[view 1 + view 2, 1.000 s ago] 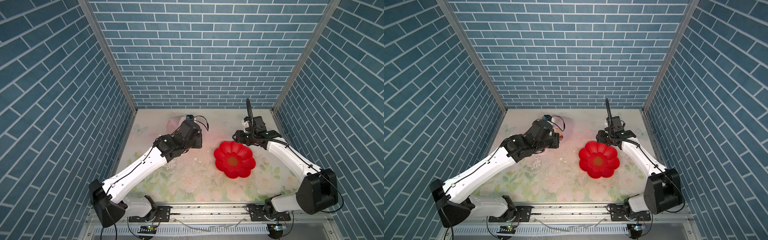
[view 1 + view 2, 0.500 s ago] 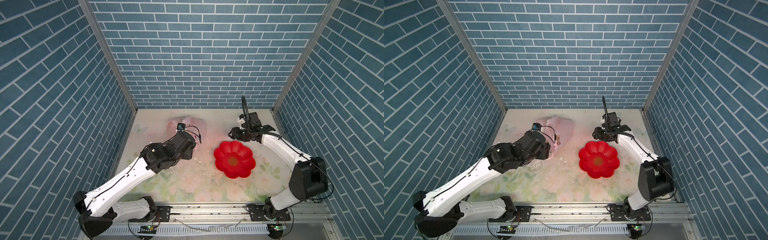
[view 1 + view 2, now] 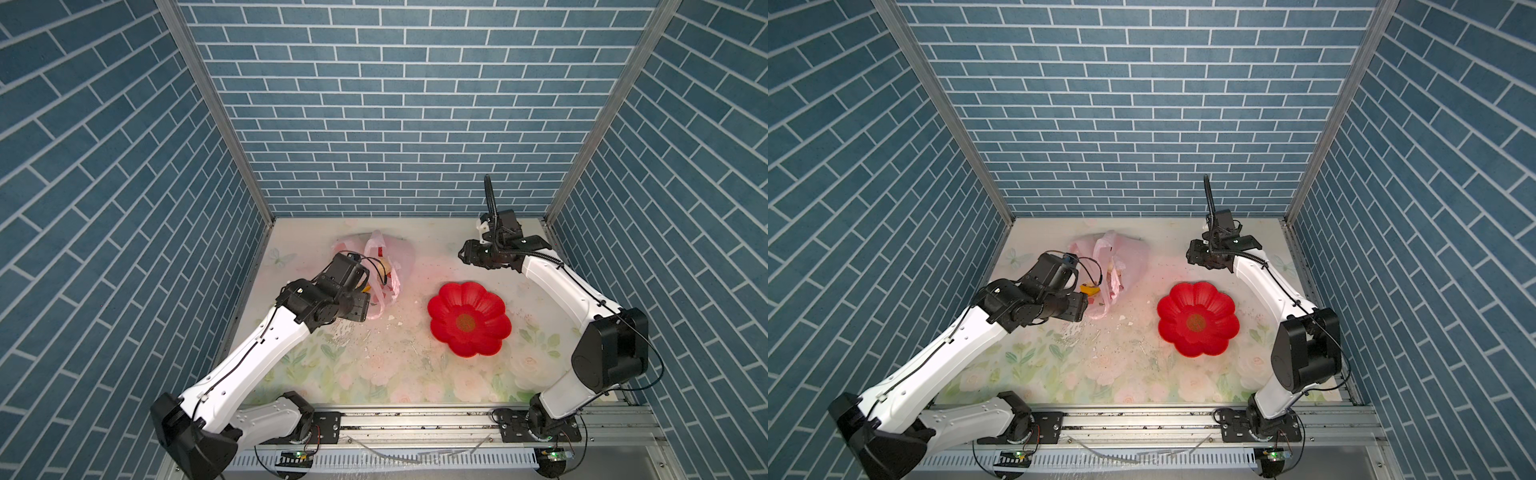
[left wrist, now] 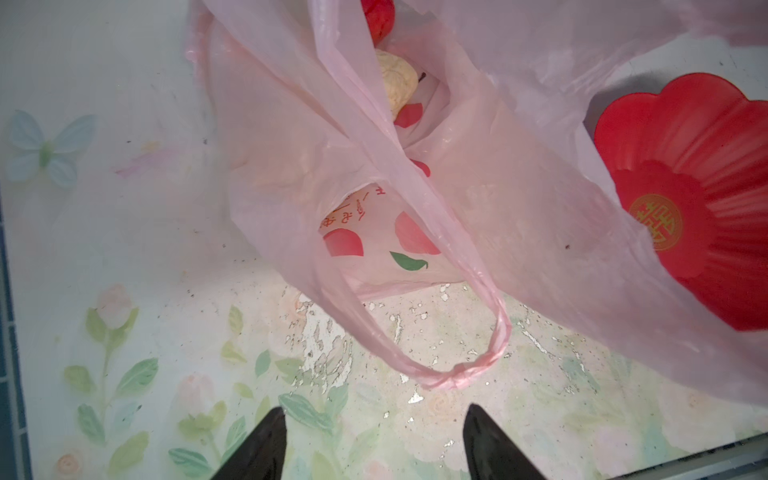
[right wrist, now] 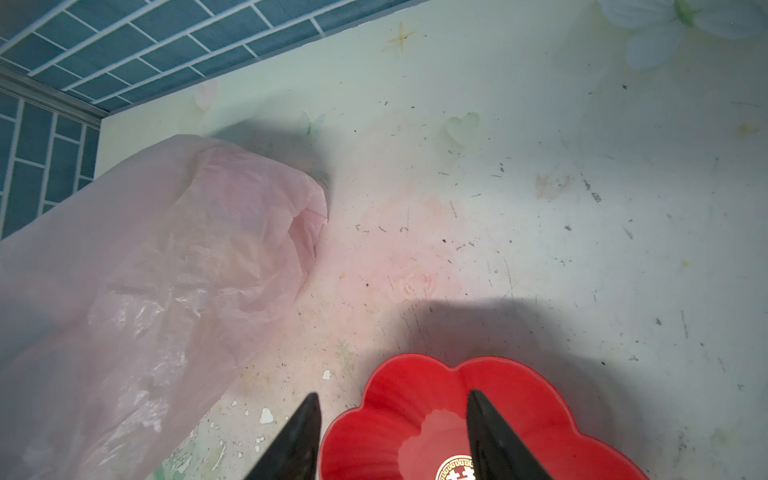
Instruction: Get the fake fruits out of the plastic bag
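The pale-pink plastic bag [image 3: 392, 255] [image 3: 1133, 257] lies slumped at the back left of the table, mouth and handle loops toward my left arm. Inside it the left wrist view shows a cream lumpy fruit [image 4: 397, 85] and a red one [image 4: 376, 16]; a yellow piece [image 3: 1090, 289] shows at the mouth in a top view. My left gripper [image 3: 365, 307] [image 4: 374, 415] is open and empty, just short of the bag's handle loop [image 4: 457, 378]. My right gripper [image 3: 463, 253] [image 5: 393, 397] hangs open and empty above the far edge of the red dish, apart from the bag [image 5: 166, 270].
A red flower-shaped dish [image 3: 449, 299] [image 3: 1177, 307] [image 4: 685, 166] [image 5: 415, 382] sits right of centre with nothing in it. The floral table cover is flaked and scuffed near the bag. Blue brick walls close the back and both sides.
My left gripper has opened, let go of the bag and drawn back toward the front left; the bag has settled on the table. The right gripper shifted slightly toward the back.
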You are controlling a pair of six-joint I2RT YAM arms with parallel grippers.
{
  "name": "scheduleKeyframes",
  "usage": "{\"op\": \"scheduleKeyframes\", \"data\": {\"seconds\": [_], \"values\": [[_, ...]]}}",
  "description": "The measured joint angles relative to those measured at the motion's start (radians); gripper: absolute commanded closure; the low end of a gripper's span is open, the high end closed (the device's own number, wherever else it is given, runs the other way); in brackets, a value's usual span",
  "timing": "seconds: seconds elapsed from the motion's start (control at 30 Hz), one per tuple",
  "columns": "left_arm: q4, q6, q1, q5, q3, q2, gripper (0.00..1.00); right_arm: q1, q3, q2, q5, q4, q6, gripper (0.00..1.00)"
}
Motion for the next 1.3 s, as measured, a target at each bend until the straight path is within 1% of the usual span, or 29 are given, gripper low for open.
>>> {"op": "scheduleKeyframes", "data": {"seconds": [0.2, 0.37, 0.53, 0.57, 0.63, 0.67, 0.77, 0.8, 0.87, 0.97, 1.17, 1.3], "values": [[0.098, 0.066, 0.031, 0.145, 0.0, 0.133, 0.33, 0.003, -0.004, -0.001, 0.031, -0.003, 0.033, 0.44], [0.196, 0.06, 0.053, 0.199, 0.0, 0.204, 0.34, 0.005, -0.011, -0.007, 0.036, -0.014, 0.033, 0.44], [0.287, 0.032, 0.06, 0.219, 0.0, 0.291, 0.35, 0.005, -0.01, -0.008, 0.038, -0.045, 0.027, 0.44], [0.303, 0.023, 0.062, 0.222, 0.0, 0.311, 0.38, 0.005, -0.01, -0.008, 0.038, -0.05, 0.024, 0.44], [0.328, 0.003, 0.066, 0.229, 0.0, 0.341, 0.5, 0.005, -0.01, -0.008, 0.034, -0.055, 0.022, 0.44], [0.34, -0.006, 0.069, 0.233, 0.0, 0.354, 0.57, 0.005, -0.01, -0.008, 0.032, -0.057, 0.022, 0.44], [0.369, -0.026, 0.081, 0.246, 0.0, 0.375, 0.85, 0.008, -0.01, -0.008, 0.029, -0.057, 0.021, 0.44], [0.376, -0.029, 0.085, 0.248, 0.0, 0.376, 0.92, 0.012, -0.01, -0.008, 0.03, -0.056, 0.021, 0.44], [0.387, -0.044, 0.098, 0.251, 0.0, 0.369, 1.0, 0.027, -0.01, -0.01, 0.035, -0.057, 0.018, 0.44], [0.391, -0.058, 0.127, 0.253, 0.0, 0.329, 1.0, 0.077, -0.01, -0.02, 0.065, -0.063, 0.005, 0.44], [0.342, -0.075, 0.202, 0.233, 0.023, 0.173, 1.0, 0.208, -0.01, -0.068, 0.142, -0.069, 0.002, 0.44], [0.305, -0.078, 0.22, 0.238, 0.05, 0.099, 1.0, 0.292, -0.009, -0.111, 0.199, -0.074, 0.003, 0.44]]}}
